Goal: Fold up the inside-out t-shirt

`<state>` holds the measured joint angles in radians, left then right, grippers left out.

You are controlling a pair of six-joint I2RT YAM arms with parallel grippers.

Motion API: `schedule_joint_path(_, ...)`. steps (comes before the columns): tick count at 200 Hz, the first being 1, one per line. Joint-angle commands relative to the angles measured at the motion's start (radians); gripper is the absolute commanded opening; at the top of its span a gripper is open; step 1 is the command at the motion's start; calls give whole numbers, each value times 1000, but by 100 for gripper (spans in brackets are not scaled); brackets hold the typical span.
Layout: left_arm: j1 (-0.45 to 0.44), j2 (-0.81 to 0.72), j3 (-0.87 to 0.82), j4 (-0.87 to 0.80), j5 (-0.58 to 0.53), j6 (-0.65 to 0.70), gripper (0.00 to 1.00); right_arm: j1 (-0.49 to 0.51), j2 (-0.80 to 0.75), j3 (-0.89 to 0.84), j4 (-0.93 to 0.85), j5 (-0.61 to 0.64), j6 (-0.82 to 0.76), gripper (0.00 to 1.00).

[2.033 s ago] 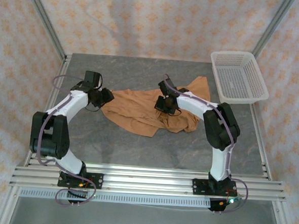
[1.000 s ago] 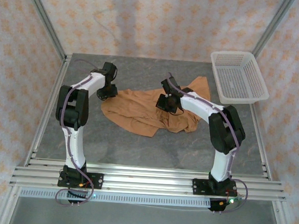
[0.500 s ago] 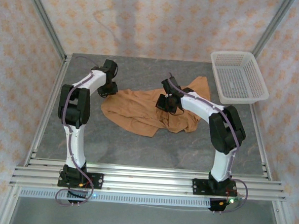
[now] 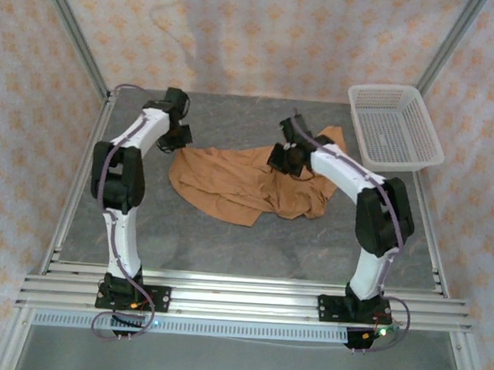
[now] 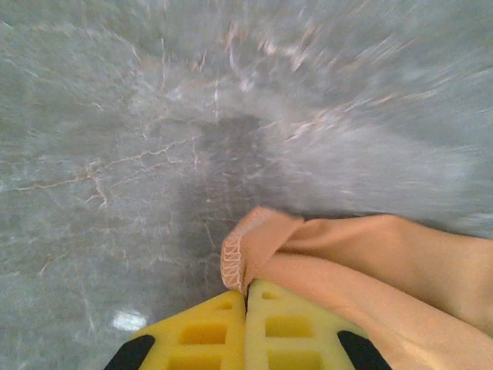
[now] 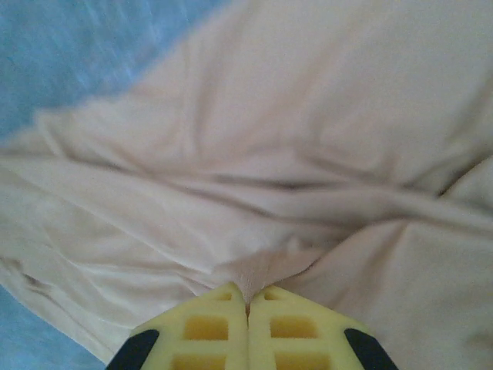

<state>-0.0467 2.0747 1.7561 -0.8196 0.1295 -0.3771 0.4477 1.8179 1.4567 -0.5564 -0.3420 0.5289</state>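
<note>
I am pinching a stitched edge of the inside-out t-shirt (image 4: 230, 182) with my left end effector (image 5: 246, 291), its fingers pressed together on the cloth. My right end effector (image 6: 247, 299) is clamping a raised fold. The shirt is lying crumpled mid-surface (image 4: 227, 242).

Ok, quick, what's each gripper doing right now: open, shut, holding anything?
Left gripper: closed, pinching a hemmed edge of the t-shirt.
Right gripper: closed, pinching a fold of the t-shirt.
</note>
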Motion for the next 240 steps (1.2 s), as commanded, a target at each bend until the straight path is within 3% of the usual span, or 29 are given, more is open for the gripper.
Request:
schedule_joint_path(1,127,-226,49,53,258,-138,0,-107,-185,149,-40,66,-57,0)
schedule_joint_path(23,224,-350,16,194,440,-307,0,-186,-259,277,-75,62,-85,0)
schedule_joint_path(64,294,-484,29,295,577,-470,0,-223,-303,502,-152,64,-141,0)
schedule_joint_path(103,373,-567,60,328,622,-550,0,-263,-374,600,-207,165,-201,0)
schedule_joint_path(158,382,-670,113,249,597,-490,0,-281,-448,627,-250,161,-230,0)
schedule_joint_path(185,343,-725,46,204,592,-427,0,-280,-470,562,-298,186,-248,0)
schedule_joint_path(214,192,-791,-191,199,499,-334,0,-298,-513,355,-326,343,-238,0)
schedule_joint_path(240,84,-749,-422,313,437,-340,0,-395,-496,154,-266,297,-177,0)
